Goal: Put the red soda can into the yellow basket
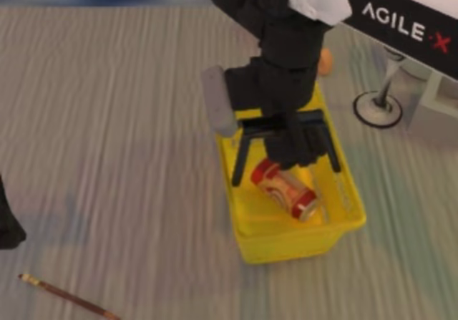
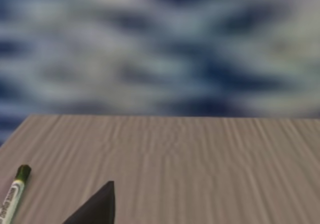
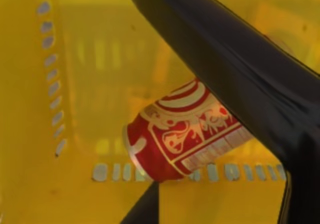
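— Yellow plastic is what we are looking at: the yellow basket (image 1: 286, 241), rectangular, with slotted walls and black folding handles (image 1: 247, 144), is sitting right of the counter's (image 1: 107, 119) middle. What are we seeing inside it?

— We are seeing the red soda can (image 1: 285, 190), a small smooth cylinder with a cream-and-gold swirl, lying tilted inside the basket. Its long axis is running diagonally, with the silver end pointing toward the basket's near right corner.

— Are we gripping it?

— Our right gripper (image 1: 290, 155) is reaching down into the basket over the can's far end. In the right wrist view one dark finger (image 3: 240, 83) is crossing the can (image 3: 180, 134), but we cannot tell whether the fingers are closed on it.

— How is the room around it?

— The basket's walls are hemming the can closely. Outside, the ribbed grey counter is lying open, with a pencil (image 1: 68, 296) near the front left edge. Our left arm is sitting parked at the left edge.
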Robot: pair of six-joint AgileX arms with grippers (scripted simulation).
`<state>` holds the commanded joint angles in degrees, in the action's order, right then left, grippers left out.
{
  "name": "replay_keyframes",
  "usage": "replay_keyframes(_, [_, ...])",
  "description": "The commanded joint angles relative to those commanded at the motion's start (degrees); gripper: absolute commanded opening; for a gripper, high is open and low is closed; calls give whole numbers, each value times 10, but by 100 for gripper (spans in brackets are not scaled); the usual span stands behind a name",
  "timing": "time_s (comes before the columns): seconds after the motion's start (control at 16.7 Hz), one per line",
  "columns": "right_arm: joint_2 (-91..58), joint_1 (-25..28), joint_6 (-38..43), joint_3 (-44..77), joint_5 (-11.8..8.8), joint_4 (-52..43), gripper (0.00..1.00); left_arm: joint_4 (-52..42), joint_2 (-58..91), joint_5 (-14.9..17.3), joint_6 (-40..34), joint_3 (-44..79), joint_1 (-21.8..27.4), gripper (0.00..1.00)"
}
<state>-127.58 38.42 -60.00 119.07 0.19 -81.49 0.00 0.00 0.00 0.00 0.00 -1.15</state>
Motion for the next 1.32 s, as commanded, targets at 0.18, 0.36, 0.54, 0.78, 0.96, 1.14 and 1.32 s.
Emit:
replay_keyframes(0.18, [0, 0, 0, 0, 0, 0, 32, 0, 0, 0, 0, 0, 0, 100])
replay_keyframes(0.36, [0, 0, 0, 0, 0, 0, 10, 0, 0, 0, 0, 0, 0, 100])
replay_keyframes(0.54, [0, 0, 0, 0, 0, 0, 0, 0, 0, 0, 0, 0, 0, 100])
replay_keyframes(0.78, [0, 0, 0, 0, 0, 0, 0, 0, 0, 0, 0, 0, 0, 100])
replay_keyframes(0.96, [0, 0, 0, 0, 0, 0, 0, 0, 0, 0, 0, 0, 0, 100])
replay_keyframes(1.14, [0, 0, 0, 0, 0, 0, 0, 0, 0, 0, 0, 0, 0, 100])
replay_keyframes(1.32, [0, 0, 0, 0, 0, 0, 0, 0, 0, 0, 0, 0, 0, 100])
